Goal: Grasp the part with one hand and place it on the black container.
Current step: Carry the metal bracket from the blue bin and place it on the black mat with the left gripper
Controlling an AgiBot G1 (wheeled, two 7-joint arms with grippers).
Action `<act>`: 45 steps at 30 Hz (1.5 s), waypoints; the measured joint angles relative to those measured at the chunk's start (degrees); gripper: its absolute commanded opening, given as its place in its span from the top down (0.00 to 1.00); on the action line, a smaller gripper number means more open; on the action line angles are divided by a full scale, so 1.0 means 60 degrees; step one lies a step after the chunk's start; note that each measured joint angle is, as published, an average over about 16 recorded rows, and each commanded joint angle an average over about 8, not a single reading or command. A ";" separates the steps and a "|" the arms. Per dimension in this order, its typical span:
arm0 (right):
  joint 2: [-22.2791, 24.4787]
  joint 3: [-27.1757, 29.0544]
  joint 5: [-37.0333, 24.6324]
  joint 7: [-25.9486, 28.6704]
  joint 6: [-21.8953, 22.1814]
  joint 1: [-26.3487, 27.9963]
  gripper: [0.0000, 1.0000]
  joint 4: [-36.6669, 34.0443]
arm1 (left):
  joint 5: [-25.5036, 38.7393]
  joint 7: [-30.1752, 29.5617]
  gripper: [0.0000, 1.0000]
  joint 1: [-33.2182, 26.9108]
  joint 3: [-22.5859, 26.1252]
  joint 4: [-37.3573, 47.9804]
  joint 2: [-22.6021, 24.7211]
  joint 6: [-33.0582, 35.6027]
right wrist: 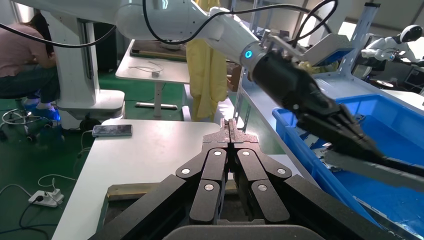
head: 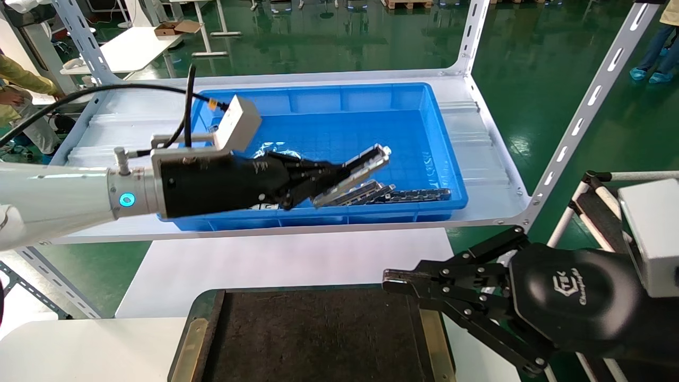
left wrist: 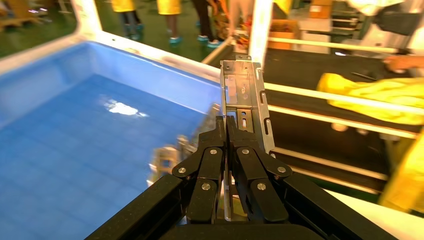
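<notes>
My left gripper [head: 339, 174] is shut on the part [head: 356, 171], a long grey metal channel strip, and holds it tilted above the blue bin. In the left wrist view the part [left wrist: 243, 100] sticks out past my shut gripper [left wrist: 226, 125]. In the right wrist view the left gripper [right wrist: 372, 152] shows over the bin with the strip [right wrist: 380, 170]. The black container [head: 313, 339], a flat dark tray with brass side strips, lies at the near edge. My right gripper [head: 390, 281] is shut and empty over the tray's right edge; it also shows in the right wrist view [right wrist: 230, 126].
The blue plastic bin [head: 445, 154] sits on a white slotted-frame shelf [head: 488, 159] and holds several more strips [head: 403, 194]. A white table [head: 276, 265] lies between shelf and tray. A phone [right wrist: 112, 130] lies on the table. People stand beyond the shelf.
</notes>
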 measured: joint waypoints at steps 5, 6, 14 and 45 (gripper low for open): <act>0.0001 -0.0003 0.0002 -0.0001 0.0001 0.0001 1.00 0.0000 | -0.0125 -0.0008 1.00 0.0458 -0.0011 -0.0278 -0.0241 0.0768; 0.0001 -0.0003 0.0002 -0.0002 0.0001 0.0001 1.00 0.0000 | -0.0142 -0.0026 1.00 0.0580 -0.0007 -0.0362 -0.0282 0.0878; 0.0003 -0.0008 0.0005 -0.0004 0.0003 0.0002 1.00 0.0000 | -0.0221 -0.0358 1.00 0.1886 0.0072 -0.1300 -0.0593 0.1211; 0.0010 -0.0025 0.0017 -0.0012 0.0011 0.0005 1.00 0.0000 | 0.0304 -0.2791 1.00 0.6748 0.0112 -0.5018 0.0048 -0.5479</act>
